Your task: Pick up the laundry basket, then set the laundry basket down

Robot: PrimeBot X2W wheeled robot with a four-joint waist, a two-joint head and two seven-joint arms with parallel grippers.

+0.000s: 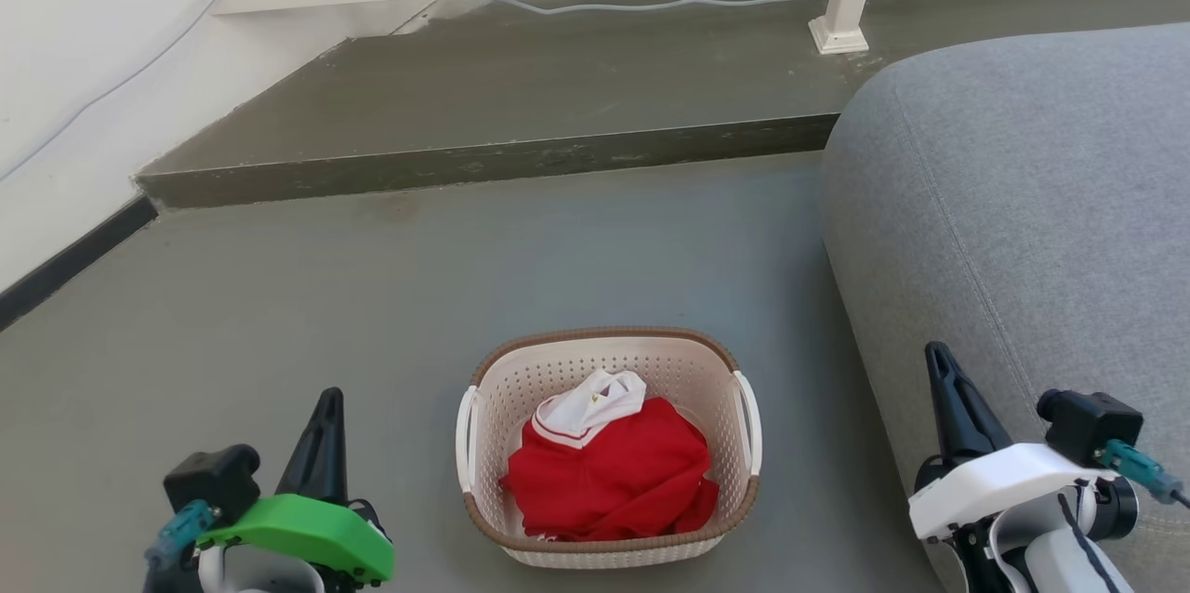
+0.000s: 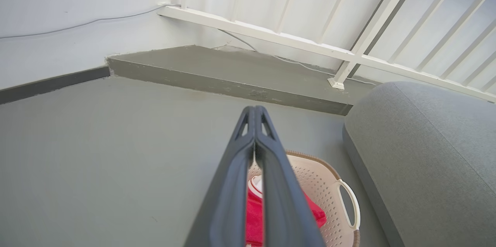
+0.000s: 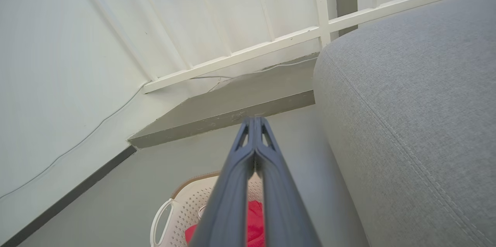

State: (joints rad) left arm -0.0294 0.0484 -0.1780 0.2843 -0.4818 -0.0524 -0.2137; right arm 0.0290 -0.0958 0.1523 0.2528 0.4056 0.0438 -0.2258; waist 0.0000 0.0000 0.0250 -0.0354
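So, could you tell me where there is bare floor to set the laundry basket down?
Bare floor lies left of the laundry basket, out to the dark skirting, and ahead of it up to the raised step. The right is crowded: the grey sofa stands close.

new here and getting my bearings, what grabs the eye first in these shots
The bright red garment in the cream laundry basket on the grey floor stands out, low in the head view's middle. Next, the big grey sofa at its right, and the left gripper and right gripper, both shut, flanking the basket.
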